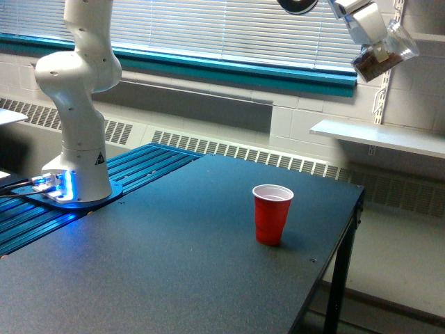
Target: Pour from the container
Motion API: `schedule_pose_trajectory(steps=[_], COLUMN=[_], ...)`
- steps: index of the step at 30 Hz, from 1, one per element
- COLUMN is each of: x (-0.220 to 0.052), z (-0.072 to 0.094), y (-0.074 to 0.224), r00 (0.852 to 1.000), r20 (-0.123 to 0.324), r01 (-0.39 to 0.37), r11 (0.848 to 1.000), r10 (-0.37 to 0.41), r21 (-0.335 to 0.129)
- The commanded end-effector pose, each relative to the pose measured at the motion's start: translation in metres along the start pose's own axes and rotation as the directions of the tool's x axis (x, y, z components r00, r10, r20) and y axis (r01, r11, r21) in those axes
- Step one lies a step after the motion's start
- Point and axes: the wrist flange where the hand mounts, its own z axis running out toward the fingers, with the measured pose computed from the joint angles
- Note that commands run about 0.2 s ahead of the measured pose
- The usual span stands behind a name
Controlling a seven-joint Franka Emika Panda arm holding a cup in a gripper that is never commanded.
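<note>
The container [384, 53], a clear cup with brown bits inside, hangs tilted near the top of the exterior view's right, high above the table. My gripper [370, 31] is shut on it from above, only partly in frame. A red cup [272, 213] stands upright and open on the dark table [174, 257], well below the container and toward the exterior view's left of it.
The arm's white base [76, 160] stands on a blue slatted plate [132, 174] at the exterior view's left. A white shelf [379, 136] juts from the wall at the right. The table's right edge [348, 229] drops off just beyond the red cup.
</note>
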Motion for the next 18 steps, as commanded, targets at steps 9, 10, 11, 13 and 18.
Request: schedule_pose_trajectory(steps=[9, 10, 11, 13, 18], x=[-0.008, -0.008, -0.008, -0.007, -0.005], z=[-0.006, -0.006, -0.007, -0.008, -0.009], y=[-0.001, 0.000, 0.002, 0.006, 0.022], r00=[1.000, 1.000, 1.000, 0.999, 0.999], r20=[-0.024, -0.025, -0.028, -0.035, -0.051], r01=[0.012, 0.014, 0.014, 0.012, 0.021], r11=[1.000, 1.000, 1.000, 1.000, 0.999], r10=[-0.011, -0.014, -0.013, -0.011, -0.020], r21=[0.016, 0.018, 0.021, 0.028, 0.028])
